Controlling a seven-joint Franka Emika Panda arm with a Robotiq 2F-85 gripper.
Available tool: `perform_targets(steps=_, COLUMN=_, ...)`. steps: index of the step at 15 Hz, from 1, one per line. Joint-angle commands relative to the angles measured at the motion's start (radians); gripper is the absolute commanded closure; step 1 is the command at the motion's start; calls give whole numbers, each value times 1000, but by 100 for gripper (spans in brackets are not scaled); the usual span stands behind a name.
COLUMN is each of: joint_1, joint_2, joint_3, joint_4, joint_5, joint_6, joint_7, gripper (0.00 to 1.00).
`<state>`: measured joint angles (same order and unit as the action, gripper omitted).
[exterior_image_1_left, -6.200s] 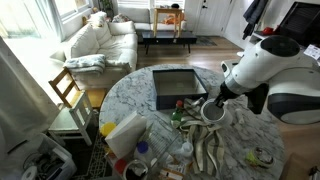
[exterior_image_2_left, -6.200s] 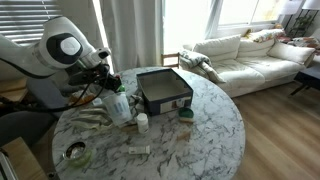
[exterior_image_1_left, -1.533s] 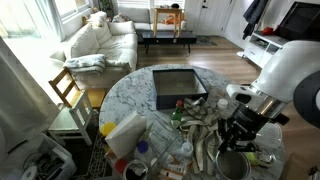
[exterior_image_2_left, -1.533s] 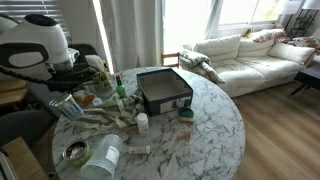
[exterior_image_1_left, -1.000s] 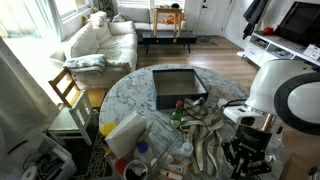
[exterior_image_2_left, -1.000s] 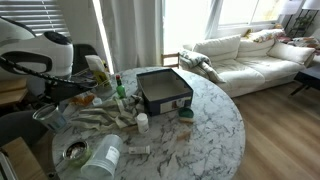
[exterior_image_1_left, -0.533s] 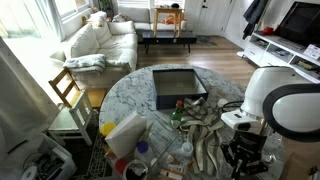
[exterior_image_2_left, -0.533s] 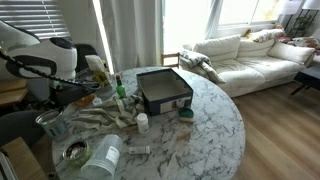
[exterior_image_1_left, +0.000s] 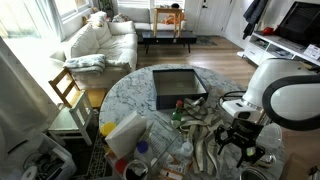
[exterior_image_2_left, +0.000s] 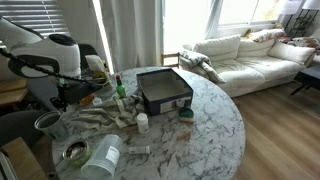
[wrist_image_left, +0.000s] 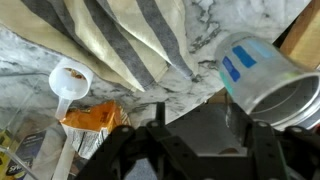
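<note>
My gripper (wrist_image_left: 205, 150) hangs over the edge of the round marble table (exterior_image_2_left: 200, 130), jaws apart with nothing between them. A metal cup with a blue label (wrist_image_left: 262, 80) sits just beside one finger (wrist_image_left: 268, 150), its open mouth showing. In an exterior view the cup (exterior_image_2_left: 47, 124) stands upright at the table's rim, below and beside the gripper (exterior_image_2_left: 64, 100). In an exterior view the gripper (exterior_image_1_left: 240, 138) hovers above the table's near edge. A striped cloth (wrist_image_left: 140, 40) lies close by, with a white scoop (wrist_image_left: 70, 80) and an orange packet (wrist_image_left: 95, 118).
A dark square tray (exterior_image_2_left: 165, 90) sits mid-table. A white jug (exterior_image_1_left: 125, 130) lies on its side, with small bottles and a tape roll (exterior_image_2_left: 75, 152) around it. A wooden chair (exterior_image_1_left: 68, 88) and a sofa (exterior_image_1_left: 100, 40) stand beyond the table.
The gripper was shut on the metal cup above the table. Its jaws have now spread and it has come down to the table edge, leaving the cup standing there.
</note>
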<state>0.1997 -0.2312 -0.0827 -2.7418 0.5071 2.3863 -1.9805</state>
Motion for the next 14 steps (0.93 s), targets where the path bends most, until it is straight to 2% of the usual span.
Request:
perform_targets(steps=1, joint_1=-26, joint_2=-13, joint_3=7, joint_4=0, joint_5=-14, joint_6=20, joint_7=-33, gripper=3)
perform_targets(steps=3, joint_1=-28, joint_2=-47, joint_3=9, joint_4=-39, joint_5=-8, joint_6=33, joint_7=-42, gripper=0)
perform_targets(steps=5, joint_1=-32, joint_2=-20, joint_3=9, joint_4=0, joint_5=-18, joint_6=40, joint_7=-37, gripper=0)
perform_targets(steps=7, joint_1=-58, joint_2=-70, joint_3=33, joint_4=-41, joint_5=-84, joint_6=94, joint_7=61, gripper=0)
perform_targets(steps=9, joint_1=-109, joint_2=-83, joint_3=42, joint_4=0, joint_5=-204, joint_6=124, joint_7=197, gripper=0)
perform_targets(steps=10, joint_1=-130, joint_2=-137, joint_3=41, joint_4=-38, joint_5=-253, joint_6=139, joint_7=255, gripper=0)
perform_targets(steps=14, joint_1=-225, joint_2=-235, joint_3=13, joint_4=-27, joint_5=-431, joint_6=127, joint_7=471, gripper=0)
